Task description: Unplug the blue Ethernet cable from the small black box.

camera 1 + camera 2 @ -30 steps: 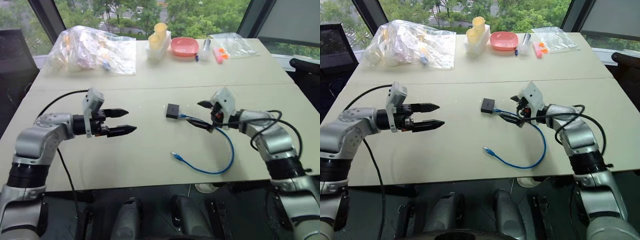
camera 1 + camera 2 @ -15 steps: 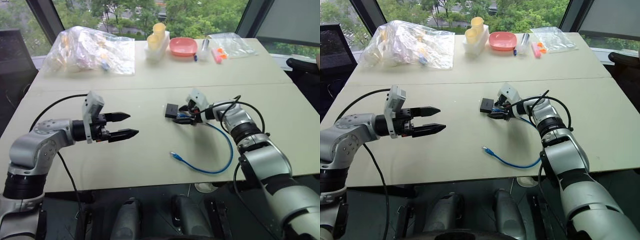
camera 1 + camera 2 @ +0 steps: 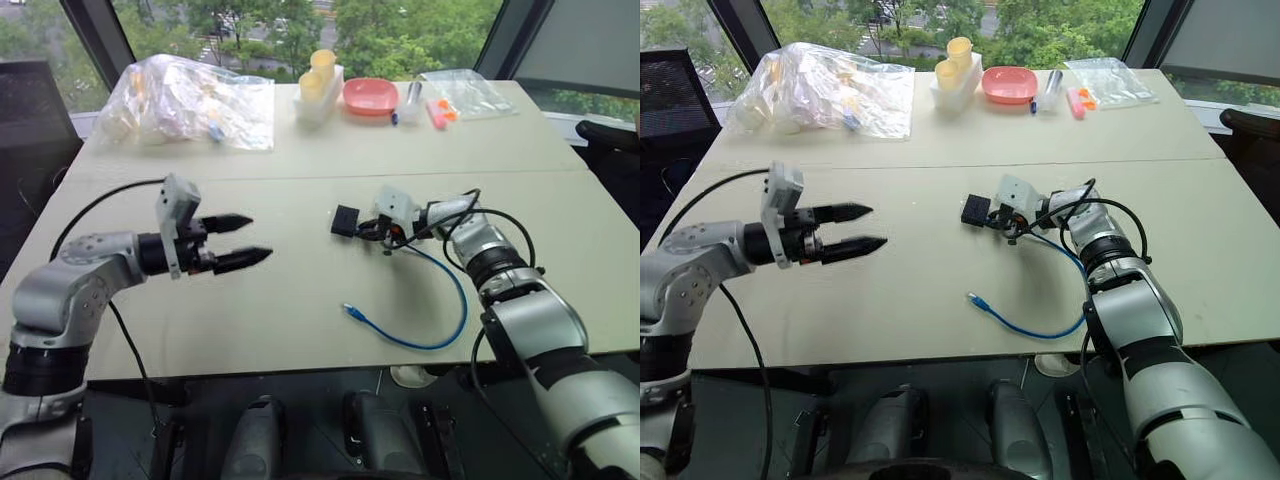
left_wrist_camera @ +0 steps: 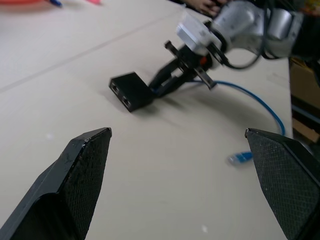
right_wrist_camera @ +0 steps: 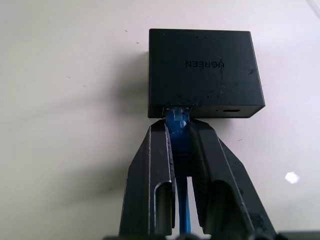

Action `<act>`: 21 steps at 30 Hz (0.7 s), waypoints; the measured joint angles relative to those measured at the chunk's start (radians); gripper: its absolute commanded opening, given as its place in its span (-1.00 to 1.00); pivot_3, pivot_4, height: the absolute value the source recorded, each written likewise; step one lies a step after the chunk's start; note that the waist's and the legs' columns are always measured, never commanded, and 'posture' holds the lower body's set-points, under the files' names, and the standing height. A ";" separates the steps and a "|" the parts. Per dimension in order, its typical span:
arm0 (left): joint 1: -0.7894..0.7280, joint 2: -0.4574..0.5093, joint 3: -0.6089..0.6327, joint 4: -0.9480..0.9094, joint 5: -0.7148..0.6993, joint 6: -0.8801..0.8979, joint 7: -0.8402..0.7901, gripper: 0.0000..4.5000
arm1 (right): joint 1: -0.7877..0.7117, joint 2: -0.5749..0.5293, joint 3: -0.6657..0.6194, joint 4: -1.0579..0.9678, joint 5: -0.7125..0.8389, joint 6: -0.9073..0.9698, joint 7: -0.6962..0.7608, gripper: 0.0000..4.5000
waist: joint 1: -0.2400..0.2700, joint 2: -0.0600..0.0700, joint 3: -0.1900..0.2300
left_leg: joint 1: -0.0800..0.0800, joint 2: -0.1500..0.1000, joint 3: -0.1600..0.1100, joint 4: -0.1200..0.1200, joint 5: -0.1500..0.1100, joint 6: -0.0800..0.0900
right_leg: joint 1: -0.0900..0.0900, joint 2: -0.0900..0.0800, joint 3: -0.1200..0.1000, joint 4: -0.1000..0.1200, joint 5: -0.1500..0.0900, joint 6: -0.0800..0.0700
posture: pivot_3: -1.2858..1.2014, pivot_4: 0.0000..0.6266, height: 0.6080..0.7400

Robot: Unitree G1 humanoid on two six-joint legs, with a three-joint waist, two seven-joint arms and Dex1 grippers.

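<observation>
While the far edge of the table is crowded with a crumpled clear plastic bag, yellow cups in a white holder, a pink dish and a second clear bag near the far right corner, the middle of the surface around the task's things lies bare. The small black box sits tilted near the table's centre. The blue Ethernet cable runs from the box's right side, loops toward the near edge, and ends in a loose plug lying on the surface. Right gripper: fingers pinched tight on the cable's plug right at the box's port, fingertips touching or nearly touching the box's side. Plug looks seated in the port; the contact itself is partly covered by the fingers. Left gripper: fingers spread wide, holding nothing, hovering above the table well left of the box. Port detail on the box hard to make out from the head views.
</observation>
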 measured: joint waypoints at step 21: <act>-0.770 -0.330 -0.034 1.258 0.230 -0.332 -0.335 1.00 | 0.154 -0.166 -0.009 -0.702 -0.254 -0.146 -0.395 -0.98 | -0.004 0.000 0.001 | -0.006 -0.001 0.001 -0.002 -0.001 0.001 | -0.006 0.001 0.002 -0.001 0.001 0.007 | 0.03 -0.52 1.00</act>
